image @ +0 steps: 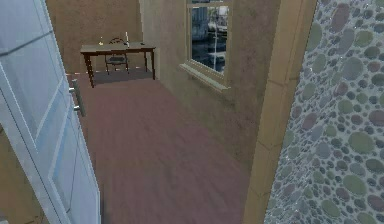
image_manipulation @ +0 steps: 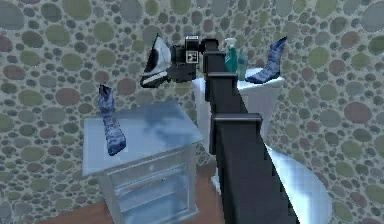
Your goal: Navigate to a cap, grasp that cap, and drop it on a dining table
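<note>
Here the cap, white with a dark brim, hangs at the far end of the hand, clear of every surface, with pebbled wall behind it. The hand holds the cap; how wide its fingers stand cannot be told. Just right of the hand's dark body are two white squares with black marks, too small to read. From there the arm, a dark square bar, runs down to the arm side view's bottom edge.

Below the cap and well apart from it stands a pale blue cabinet with drawer fronts. A blue boot-like thing stands upright near the left edge of the cabinet's top. Right of the cabinet, partly behind the arm, is a toilet. On its tank a teal bottle stands at the left end and a second blue thing leans at the right end.

In the forward view a brown floor leads to a far dark table. A chair stands at it, and small things on its top are too small to tell. A window is in the wall on the right, a white door at the left edge.
</note>
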You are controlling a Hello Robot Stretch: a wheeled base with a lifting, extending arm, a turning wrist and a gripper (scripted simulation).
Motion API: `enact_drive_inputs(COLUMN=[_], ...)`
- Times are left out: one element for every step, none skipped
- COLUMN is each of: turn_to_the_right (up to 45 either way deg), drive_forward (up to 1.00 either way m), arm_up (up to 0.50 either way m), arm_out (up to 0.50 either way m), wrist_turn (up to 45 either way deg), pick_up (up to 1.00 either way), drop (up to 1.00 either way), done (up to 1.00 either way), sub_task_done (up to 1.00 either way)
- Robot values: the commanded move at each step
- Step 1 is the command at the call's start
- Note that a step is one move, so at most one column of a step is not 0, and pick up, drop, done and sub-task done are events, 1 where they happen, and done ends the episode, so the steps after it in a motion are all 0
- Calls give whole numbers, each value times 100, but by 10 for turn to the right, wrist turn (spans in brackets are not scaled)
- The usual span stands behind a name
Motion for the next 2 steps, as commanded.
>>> enact_drive_inputs(turn_to_the_right=[0,0], drive_forward=[0,0], arm_up=[0,0], arm_out=[0,0], wrist_turn=[-450,-450], pick_up=[0,0], drop=[0,0], done=[0,0], sub_task_done=[0,0])
